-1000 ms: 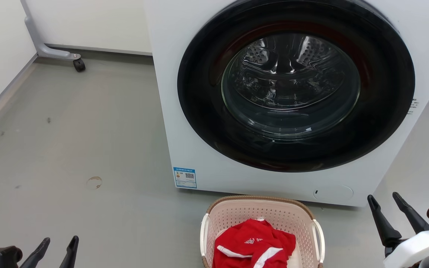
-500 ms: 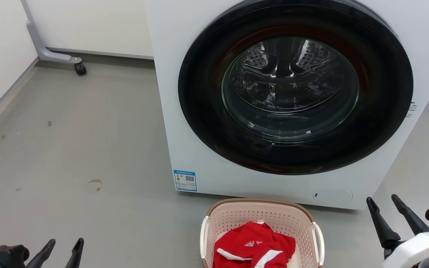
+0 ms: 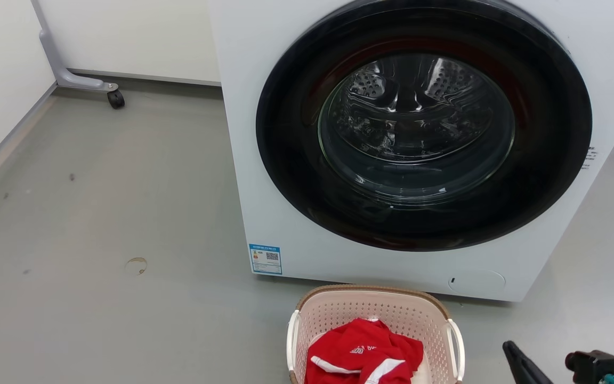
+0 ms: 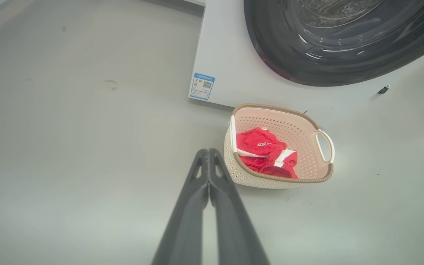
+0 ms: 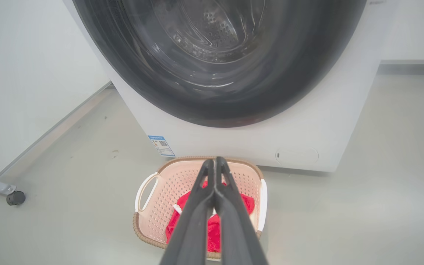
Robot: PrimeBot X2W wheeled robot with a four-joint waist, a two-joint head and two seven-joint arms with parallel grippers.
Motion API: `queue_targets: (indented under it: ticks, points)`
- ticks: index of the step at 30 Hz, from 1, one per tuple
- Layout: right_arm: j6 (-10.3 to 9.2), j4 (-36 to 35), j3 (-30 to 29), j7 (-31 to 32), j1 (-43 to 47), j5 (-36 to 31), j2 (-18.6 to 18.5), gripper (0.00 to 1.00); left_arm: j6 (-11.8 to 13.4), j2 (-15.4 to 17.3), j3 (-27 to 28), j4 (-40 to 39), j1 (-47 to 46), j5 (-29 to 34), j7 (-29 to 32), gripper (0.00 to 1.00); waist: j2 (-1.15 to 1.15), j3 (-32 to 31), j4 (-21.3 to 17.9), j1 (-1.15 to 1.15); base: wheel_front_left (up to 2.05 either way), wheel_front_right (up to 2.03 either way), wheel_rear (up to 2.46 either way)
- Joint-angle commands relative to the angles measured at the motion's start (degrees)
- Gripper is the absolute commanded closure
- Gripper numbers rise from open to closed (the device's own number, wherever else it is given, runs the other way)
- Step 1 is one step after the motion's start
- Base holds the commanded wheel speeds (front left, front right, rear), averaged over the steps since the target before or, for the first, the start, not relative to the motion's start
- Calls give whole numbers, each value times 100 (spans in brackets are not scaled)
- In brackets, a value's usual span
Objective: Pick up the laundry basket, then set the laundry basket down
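Note:
The laundry basket, pale pink with a brown rim and white loop handles, stands on the grey floor just before the washing machine. A red garment with white stripes lies in it. In the left wrist view my left gripper is shut and empty, hanging above the floor just left of the basket. In the right wrist view my right gripper is shut and empty, pointing over the basket from above. In the head view the right gripper sits low, right of the basket.
A white washing machine with a big dark round door stands close behind the basket. A grey wheeled stand leg is at the far left by the wall. Open grey floor lies to the left.
Both grippers have gone from open to shut on nothing. The left gripper has dropped out of the head view and the right one has sunk to its bottom edge. The basket has not moved.

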Motion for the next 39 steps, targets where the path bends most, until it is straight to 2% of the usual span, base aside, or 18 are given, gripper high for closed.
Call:
queue_targets:
  ticks: [1, 7, 12, 39]
  points:
    - [0, -10, -20, 10, 1, 37, 4, 100, -14, -23, 17, 12, -8, -27, 1, 100, 0, 3, -3, 0, 0, 0, 0]
    - [-1, -72, -153, 96, -24, 306, 18, 100, -124, -162, 186, 84, -61, -228, 5, 100, 0, 10, -60, 14, 0, 0, 0]
    - [-2, -97, -261, 162, -66, 528, 32, 100, -217, -279, 332, 144, -105, -394, 14, 100, 0, 39, -106, 1, 0, 0, 0]
    - [-6, -280, -847, 525, -249, 1678, 105, 100, -696, -954, 1162, 450, -340, -1182, 117, 100, 0, 133, -340, 0, 0, 0, 0]
